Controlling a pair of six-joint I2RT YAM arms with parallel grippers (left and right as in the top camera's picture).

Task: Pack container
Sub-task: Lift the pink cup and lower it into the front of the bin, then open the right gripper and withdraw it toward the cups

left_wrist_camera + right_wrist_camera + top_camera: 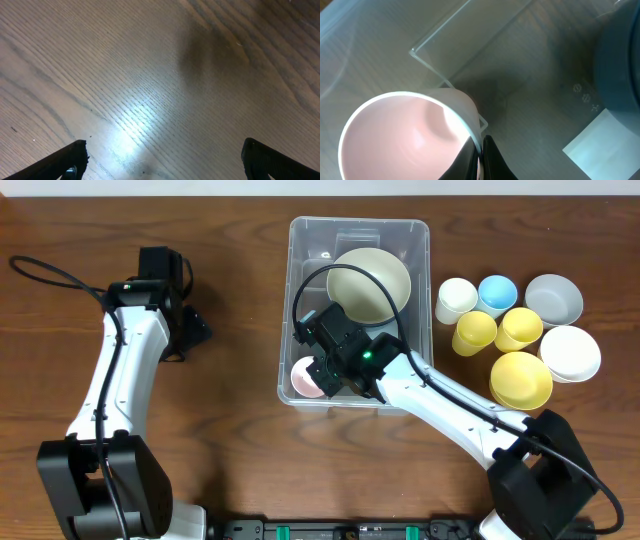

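Observation:
The container (300,240) is a large clear plastic bin at the table's middle, with a white label (600,140) on its base. A large beige bowl (368,284) lies in its far half. My right gripper (322,370) is inside the bin's near left corner, shut on the rim of a pink cup (304,378). In the right wrist view the fingers (480,160) pinch the pink cup's (400,140) wall at the rim. My left gripper (190,330) is open and empty over bare wood at the left; its fingers (162,160) are spread wide.
To the right of the bin stands a group of cups and bowls: a white cup (456,300), a blue cup (497,292), two yellow cups (475,332), a grey bowl (553,300), a white bowl (570,353) and a yellow bowl (520,379).

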